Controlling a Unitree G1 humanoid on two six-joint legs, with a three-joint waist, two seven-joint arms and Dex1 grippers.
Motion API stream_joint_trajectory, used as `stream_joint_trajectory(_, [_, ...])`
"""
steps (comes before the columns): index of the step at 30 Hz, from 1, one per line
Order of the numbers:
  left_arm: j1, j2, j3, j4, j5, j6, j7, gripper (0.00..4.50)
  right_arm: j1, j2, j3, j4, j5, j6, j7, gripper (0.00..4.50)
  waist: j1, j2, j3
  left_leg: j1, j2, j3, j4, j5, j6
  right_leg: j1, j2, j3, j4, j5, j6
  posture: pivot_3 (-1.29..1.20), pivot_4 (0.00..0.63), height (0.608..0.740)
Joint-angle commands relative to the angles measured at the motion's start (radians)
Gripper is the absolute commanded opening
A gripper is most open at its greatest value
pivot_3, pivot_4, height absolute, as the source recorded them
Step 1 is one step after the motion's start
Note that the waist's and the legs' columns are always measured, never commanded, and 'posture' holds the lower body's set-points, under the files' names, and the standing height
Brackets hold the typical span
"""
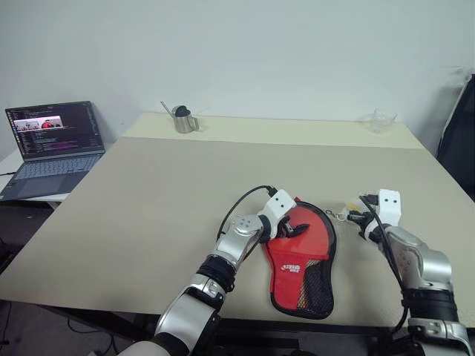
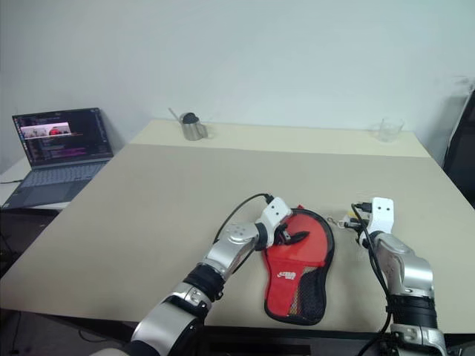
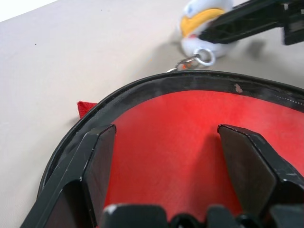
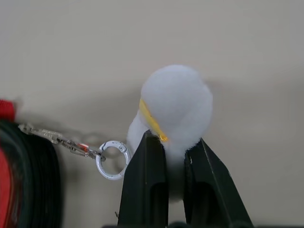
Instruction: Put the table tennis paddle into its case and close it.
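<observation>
The case (image 1: 300,259) lies flat on the desk (image 1: 148,208) near its front edge, between the two arms, its red face up, its round end away from the robot and its narrow mesh-pocket end (image 1: 318,285) toward the robot, so its long axis runs roughly fore and aft. Whether the red round surface is lining or the table tennis paddle already seated inside cannot be told with certainty; no wooden handle shows clear of the case, so the paddle seems to be in and closing is what remains. The left pincer (image 1: 291,230) rests over the round end with its fingers (image 3: 247,161) spread wide on the red surface, black rim just ahead of them, apparently pinning the case down rather than gripping it. From the rim on the right side a short chain with a ring (image 4: 111,159) leads to a small white-yellow ball (image 4: 175,107), which the right pincer (image 1: 364,216) holds pinched between nearly closed fingers, just beside the case on the bare desk. This charm looks like the zipper pull, so the coming move turns on drawing it along the rim. The right arm holds it and is the nearer to that side; the left holds the case against the pull.
</observation>
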Motion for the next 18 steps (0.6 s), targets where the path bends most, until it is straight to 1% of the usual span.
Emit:
stream_joint_trajectory(1, [0.022, 0.002, -0.025, 0.046, 0.011, 0.013, -0.012, 3.75, 0.08, -0.053, -0.015, -0.108, 0.035, 0.045, 0.073, 0.02, 0.003, 0.0, 0.0, 0.0, 0.0, 0.0, 0.0, 0.0, 0.0, 0.0, 0.0, 0.0, 0.0, 0.0, 0.0, 0.0, 0.15, 0.74])
stream_joint_trajectory(3, [0.021, -0.001, -0.026, 0.049, 0.012, 0.012, -0.013, 3.75, 0.127, -0.078, -0.002, -0.161, 0.059, 0.066, 0.126, 0.02, 0.003, 0.001, 0.0, 0.0, 0.0, 0.0, 0.0, 0.0, 0.0, 0.0, 0.0, 0.0, -0.001, 0.0, 0.0, 0.0, 0.15, 0.74])
stream_joint_trajectory(10, [0.02, -0.005, -0.029, 0.055, 0.011, 0.009, -0.018, 3.75, 0.23, -0.129, 0.0, -0.271, 0.11, 0.101, 0.226, 0.02, 0.004, 0.001, -0.001, 0.0, 0.0, 0.0, 0.0, 0.0, 0.0, 0.0, 0.0, -0.001, -0.001, 0.0, 0.0, 0.0, 0.15, 0.74])
stream_joint_trajectory(18, [0.016, -0.005, -0.03, 0.062, 0.014, 0.005, -0.023, 3.75, 0.332, -0.202, 0.005, -0.341, 0.14, 0.114, 0.316, 0.02, 0.005, 0.001, -0.001, 0.0, -0.001, 0.0, 0.0, -0.001, 0.0, 0.001, 0.0, -0.001, -0.001, -0.001, 0.0, 0.0, 0.15, 0.74])
